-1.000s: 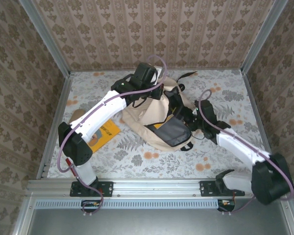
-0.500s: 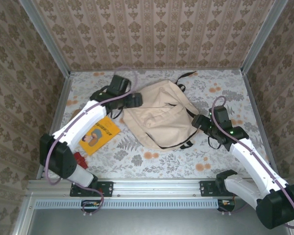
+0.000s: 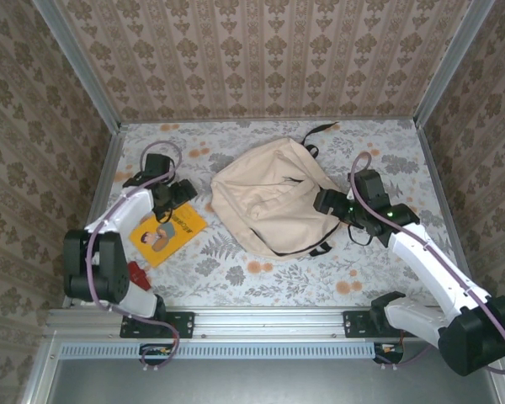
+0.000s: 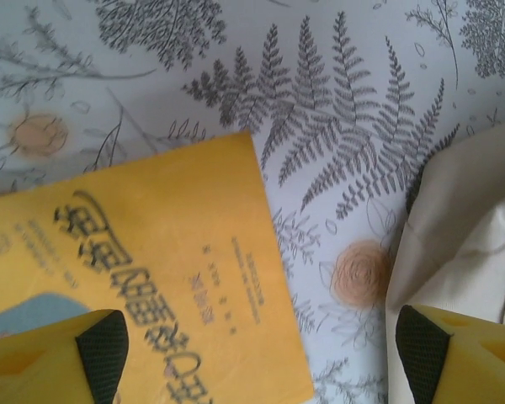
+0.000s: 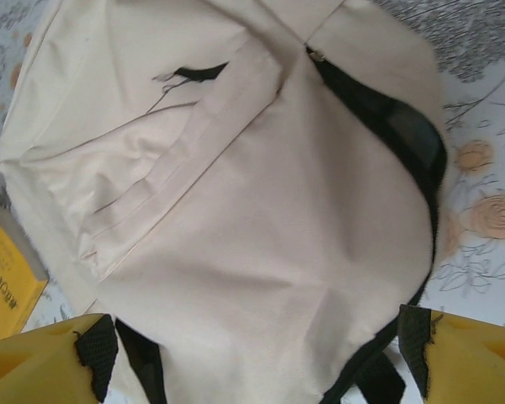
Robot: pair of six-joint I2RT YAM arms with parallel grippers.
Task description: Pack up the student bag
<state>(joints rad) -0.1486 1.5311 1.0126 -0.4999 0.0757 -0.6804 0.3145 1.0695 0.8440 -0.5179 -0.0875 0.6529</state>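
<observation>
Top external, student bag [image 3: 269,195] lying flat, right pincer [image 3: 323,202] spread, just beside it

book [image 3: 166,233] left of student bag [image 3: 269,198], on table [image 3: 261,273]

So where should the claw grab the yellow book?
Probably its edge facing the student bag, coming down from above. The yellow book lies flat, so only thin edges can be pinched, and that edge has bare table beside it, under the open left claw.
</observation>
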